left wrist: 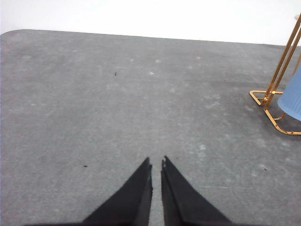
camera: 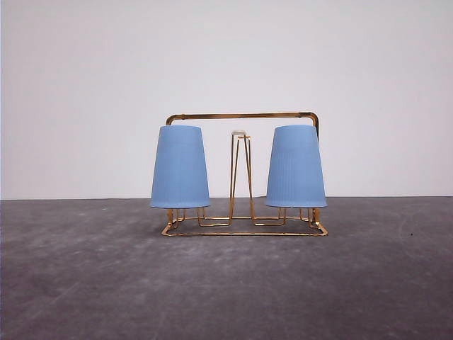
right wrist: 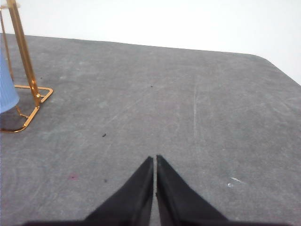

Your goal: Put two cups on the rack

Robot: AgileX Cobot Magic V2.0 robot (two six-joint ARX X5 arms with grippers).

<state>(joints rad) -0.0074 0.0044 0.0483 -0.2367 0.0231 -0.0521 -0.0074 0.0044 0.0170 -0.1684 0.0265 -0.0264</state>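
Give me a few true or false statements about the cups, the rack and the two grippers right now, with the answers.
1. Both cups sit upside down on the rack. True: left cup, right cup.
2. The middle prong holds a cup. False: it is bare.
3. The left gripper holds a cup. False: its jaws are nearly closed on nothing.
4. The right gripper is away from the rack, over the grey table. True.
5. One cup lies on the table. False: both are on the rack.
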